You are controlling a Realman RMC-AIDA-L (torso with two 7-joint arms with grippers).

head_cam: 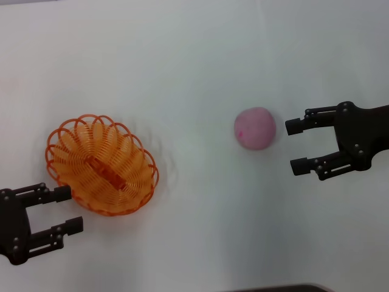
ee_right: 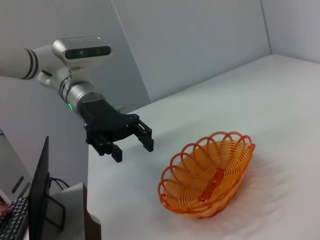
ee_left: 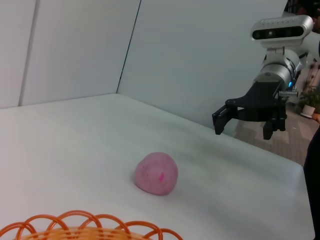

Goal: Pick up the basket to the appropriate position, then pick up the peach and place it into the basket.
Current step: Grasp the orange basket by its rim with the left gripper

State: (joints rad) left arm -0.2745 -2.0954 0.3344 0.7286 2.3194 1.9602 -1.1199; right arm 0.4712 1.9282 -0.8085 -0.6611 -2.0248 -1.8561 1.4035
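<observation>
The orange wire-look basket (head_cam: 101,164) sits on the white table at the left, its looped rim also showing in the left wrist view (ee_left: 90,227) and whole in the right wrist view (ee_right: 207,173). It holds nothing. My left gripper (head_cam: 68,210) is open just beside the basket's near-left rim, not touching it. The pale-pink peach (head_cam: 255,128) rests on the table right of centre, seen too in the left wrist view (ee_left: 156,173). My right gripper (head_cam: 296,146) is open a short way to the right of the peach, apart from it.
The white table (head_cam: 194,61) stretches around both objects. A grey wall stands behind the table in the wrist views. A monitor and keyboard (ee_right: 35,200) sit beyond the table's front edge. A dark edge (head_cam: 279,288) shows at the table's front.
</observation>
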